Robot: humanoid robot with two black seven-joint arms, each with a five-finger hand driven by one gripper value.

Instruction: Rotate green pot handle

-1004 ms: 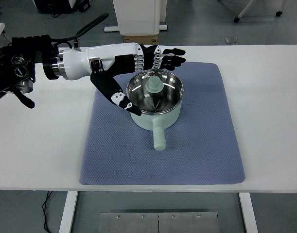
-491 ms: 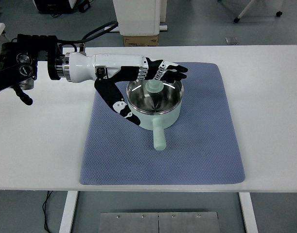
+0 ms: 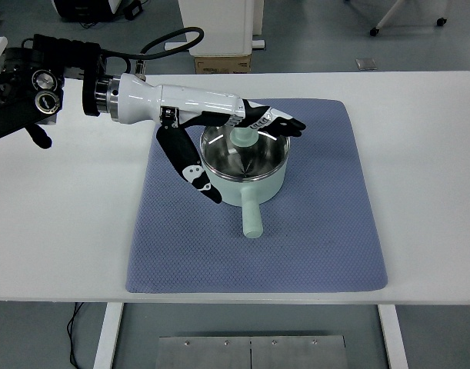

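the green pot (image 3: 245,165), set on the blue mat (image 3: 327,231) with its handle (image 3: 251,217) pointed toward the near edge, is straddled by the left hand (image 3: 238,138) spread wide, empty, so it could be tipped if the rim is caught.

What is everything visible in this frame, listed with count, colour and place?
pot: one, pale green with a shiny steel inside, on the mat's upper middle
handle: one, pale green, pointing toward the table's near edge
knob: one, pale green, on the pot's glass lid
mat: one, blue-grey, centre of the table
table: one, white
box: one, brown, on the floor behind the table
left hand: one, black and white, fingers spread over the pot's far rim, thumb down its left side
right hand: not in view
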